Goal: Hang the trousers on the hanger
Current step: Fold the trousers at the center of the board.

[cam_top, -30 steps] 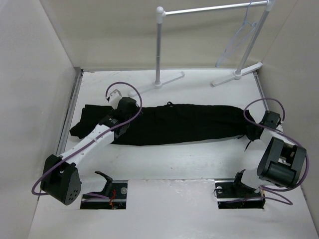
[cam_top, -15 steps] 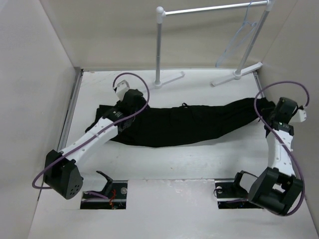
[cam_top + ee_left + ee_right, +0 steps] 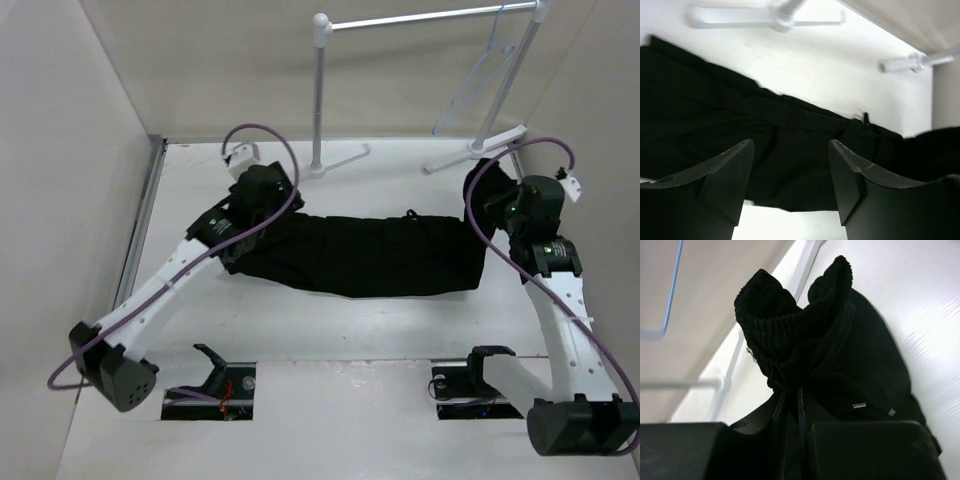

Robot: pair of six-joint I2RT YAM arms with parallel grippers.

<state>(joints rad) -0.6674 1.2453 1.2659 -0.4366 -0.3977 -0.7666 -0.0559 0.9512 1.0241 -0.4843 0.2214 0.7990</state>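
Black trousers (image 3: 370, 255) in the clamped right pincer (image 3: 799, 397), left pincer (image 3: 790, 146) wide apart over them.

Both arms read clean for you: left arm (image 3: 165, 290) and right arm (image 3: 565, 320) have white links with chunky black joint housings (matte, boxy at the bases). A purple cable (image 3: 258, 127) loops off each wrist. Left claw (image 3: 790, 150): two black wedge-shaped fingers (image 3: 725, 185).
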